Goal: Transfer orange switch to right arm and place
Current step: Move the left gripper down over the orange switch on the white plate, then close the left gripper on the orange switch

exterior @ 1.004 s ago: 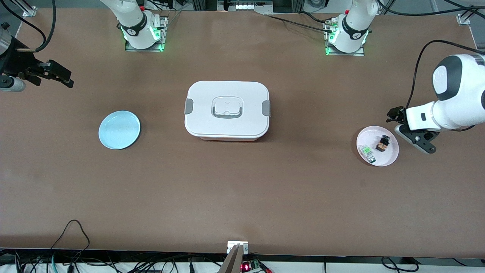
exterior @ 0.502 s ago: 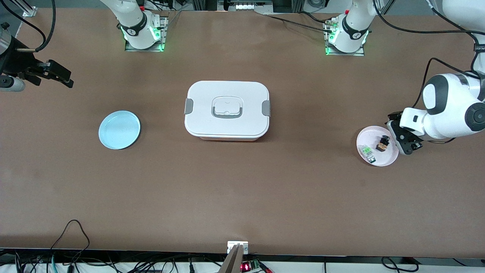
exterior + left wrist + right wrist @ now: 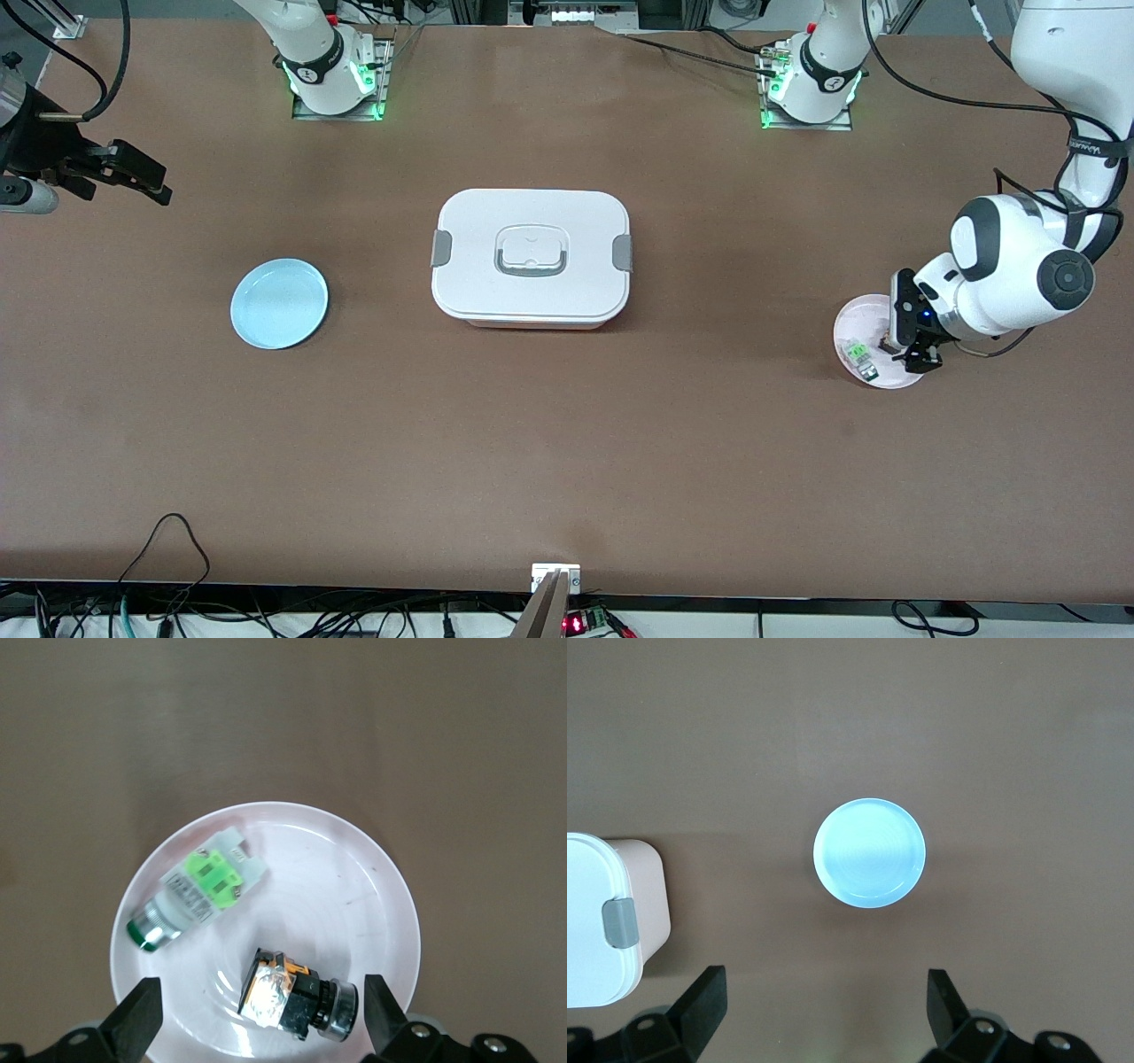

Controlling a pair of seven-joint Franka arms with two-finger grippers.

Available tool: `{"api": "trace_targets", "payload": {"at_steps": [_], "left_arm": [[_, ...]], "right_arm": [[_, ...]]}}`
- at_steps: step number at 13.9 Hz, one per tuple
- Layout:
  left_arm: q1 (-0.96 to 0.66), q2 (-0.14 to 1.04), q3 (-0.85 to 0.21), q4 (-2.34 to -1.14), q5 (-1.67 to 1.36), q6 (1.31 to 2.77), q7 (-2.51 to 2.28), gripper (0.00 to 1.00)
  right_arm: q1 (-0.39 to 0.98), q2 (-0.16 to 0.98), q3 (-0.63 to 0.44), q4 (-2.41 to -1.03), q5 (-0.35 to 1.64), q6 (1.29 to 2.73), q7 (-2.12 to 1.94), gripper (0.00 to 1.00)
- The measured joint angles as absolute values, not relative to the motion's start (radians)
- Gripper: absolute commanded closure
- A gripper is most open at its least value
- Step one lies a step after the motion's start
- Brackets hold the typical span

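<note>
The orange switch lies on its side in the pink plate, its round black knob toward the rim. My left gripper is open just above the plate, one finger on each side of the switch and clear of it. In the front view the left gripper covers most of the switch on the pink plate at the left arm's end of the table. My right gripper waits open and empty, high over the right arm's end; its fingers stand wide apart.
A green-and-clear component lies in the same pink plate beside the switch, also seen in the front view. A light blue plate sits toward the right arm's end. A white lidded box stands mid-table.
My left arm has swung in from beside the pink plate and turned its gripper down over the plate and the switch. The right arm has not moved.
</note>
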State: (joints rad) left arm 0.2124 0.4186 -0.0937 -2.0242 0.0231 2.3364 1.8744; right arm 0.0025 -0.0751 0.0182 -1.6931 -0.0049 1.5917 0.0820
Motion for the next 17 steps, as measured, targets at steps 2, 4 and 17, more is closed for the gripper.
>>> {"api": "trace_targets", "payload": {"at_steps": [2, 4, 17], "left_arm": [[0.222, 0.421, -0.093, -2.031, 0.023, 2.349, 1.956, 0.00], [0.240, 0.421, -0.093, -2.038, 0.023, 2.381, 2.031, 0.00], [0.274, 0.467, -0.092, -2.074, 0.023, 2.521, 2.172, 0.00]], "right_arm": [[0.002, -0.075, 0.018, -1.693, -0.005, 1.592, 0.082, 0.00], [0.002, -0.075, 0.018, -1.693, -0.005, 1.592, 0.082, 0.00], [0.002, -0.075, 0.018, -1.693, -0.005, 1.592, 0.082, 0.00]]}}
